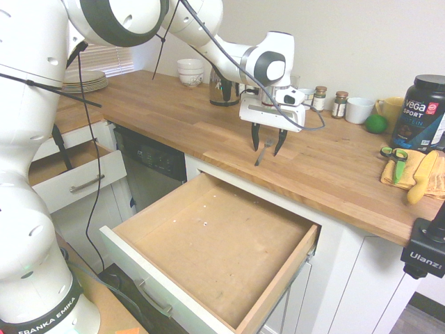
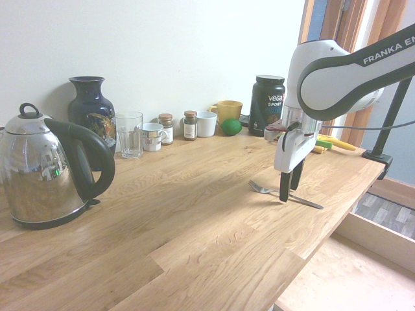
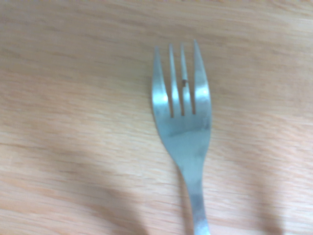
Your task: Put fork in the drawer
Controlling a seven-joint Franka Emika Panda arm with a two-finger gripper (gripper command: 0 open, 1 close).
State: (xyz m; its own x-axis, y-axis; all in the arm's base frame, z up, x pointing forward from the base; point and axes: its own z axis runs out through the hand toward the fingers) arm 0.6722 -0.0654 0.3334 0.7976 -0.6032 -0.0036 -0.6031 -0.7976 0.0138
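The fork (image 1: 263, 152) lies flat on the wooden countertop (image 1: 174, 111) near its front edge, tines toward the back wall. My gripper (image 1: 268, 145) points straight down over the fork's handle (image 2: 305, 201), one finger on each side, tips at the counter surface. The fingers stand apart and do not visibly clamp the fork. The wrist view shows the fork's tines and neck (image 3: 182, 117) close up on the wood. Below the counter edge, the wide drawer (image 1: 208, 243) is pulled fully out, its brown board interior bare; a part of the drawer (image 2: 363, 259) shows at the lower right.
A smaller white drawer (image 1: 76, 182) stands open at the left. Along the wall are a kettle (image 2: 45, 175), vase (image 2: 89, 107), glass (image 2: 130, 134), mugs, spice jars and a black tub (image 1: 424, 111). Scissors (image 1: 394, 156) lie on a yellow cloth.
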